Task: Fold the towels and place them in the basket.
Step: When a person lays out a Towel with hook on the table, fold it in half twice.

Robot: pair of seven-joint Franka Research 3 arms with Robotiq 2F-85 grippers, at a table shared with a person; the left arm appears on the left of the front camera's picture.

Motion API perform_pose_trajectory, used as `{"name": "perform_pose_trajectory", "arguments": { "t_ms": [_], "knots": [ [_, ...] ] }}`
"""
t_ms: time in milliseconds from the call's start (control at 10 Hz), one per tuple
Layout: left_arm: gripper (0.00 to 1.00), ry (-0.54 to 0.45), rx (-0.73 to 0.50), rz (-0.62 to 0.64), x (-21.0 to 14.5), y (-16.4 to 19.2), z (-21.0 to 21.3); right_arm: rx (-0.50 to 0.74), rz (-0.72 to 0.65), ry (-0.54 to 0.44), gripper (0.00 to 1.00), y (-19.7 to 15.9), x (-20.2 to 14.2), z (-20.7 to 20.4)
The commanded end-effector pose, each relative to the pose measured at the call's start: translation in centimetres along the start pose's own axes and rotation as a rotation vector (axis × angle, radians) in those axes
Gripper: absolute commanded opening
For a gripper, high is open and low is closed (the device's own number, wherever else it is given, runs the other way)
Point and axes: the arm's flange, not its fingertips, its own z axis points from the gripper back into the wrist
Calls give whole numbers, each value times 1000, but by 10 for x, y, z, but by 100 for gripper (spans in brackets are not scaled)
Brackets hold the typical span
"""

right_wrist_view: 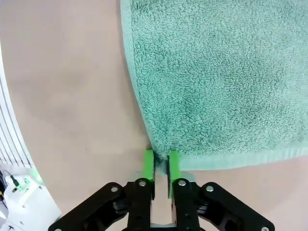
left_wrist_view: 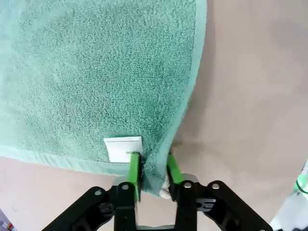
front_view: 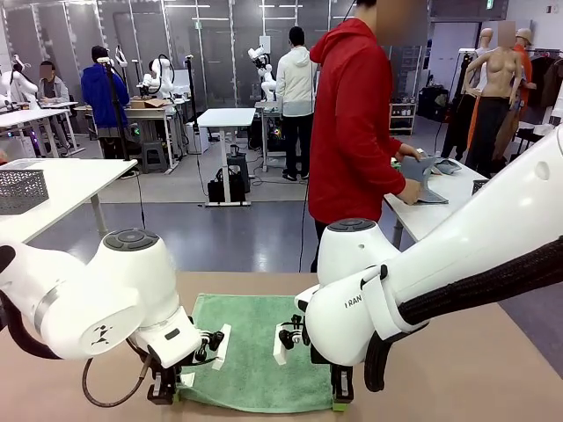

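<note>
A mint green towel (front_view: 255, 352) lies flat on the tan table between my two arms. My left gripper (front_view: 167, 393) is at its near left corner. The left wrist view shows that gripper (left_wrist_view: 154, 169) shut on the towel's (left_wrist_view: 96, 72) corner, beside a white tag (left_wrist_view: 124, 149). My right gripper (front_view: 341, 397) is at the near right corner, and the right wrist view shows it (right_wrist_view: 161, 166) shut on the towel's (right_wrist_view: 216, 72) corner. A grey-blue towel (front_view: 427, 180) lies under a person's hands on a white table at the far right. The dark grey mesh basket (front_view: 19, 189) stands on a white table at the far left.
A person in a red hoodie (front_view: 352, 123) stands just beyond the tan table (front_view: 493, 369), turned to the white side table (front_view: 440, 211). Bare tabletop lies to both sides of the towel. Other people and tables are farther back.
</note>
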Motion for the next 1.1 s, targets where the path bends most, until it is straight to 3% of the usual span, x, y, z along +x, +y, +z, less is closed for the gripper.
{"name": "perform_pose_trajectory", "arguments": {
  "t_ms": [0,500,600,800,900,1000],
  "knots": [
    [3,43,0,11,-2,-4,-8,22,16,-18,0,1,-1,-9],
    [0,61,23,-1,-2,-5,-8,3,34,-22,0,4,-3,0],
    [0,36,-23,8,-2,-8,-7,-5,18,-10,0,3,-2,0],
    [0,19,19,-12,1,0,1,-2,18,-2,0,0,1,1],
    [7,18,19,-10,2,0,1,-2,17,-2,7,0,1,2],
    [7,-2,26,0,-4,3,13,-15,-7,-17,7,3,0,16]
  ]
}}
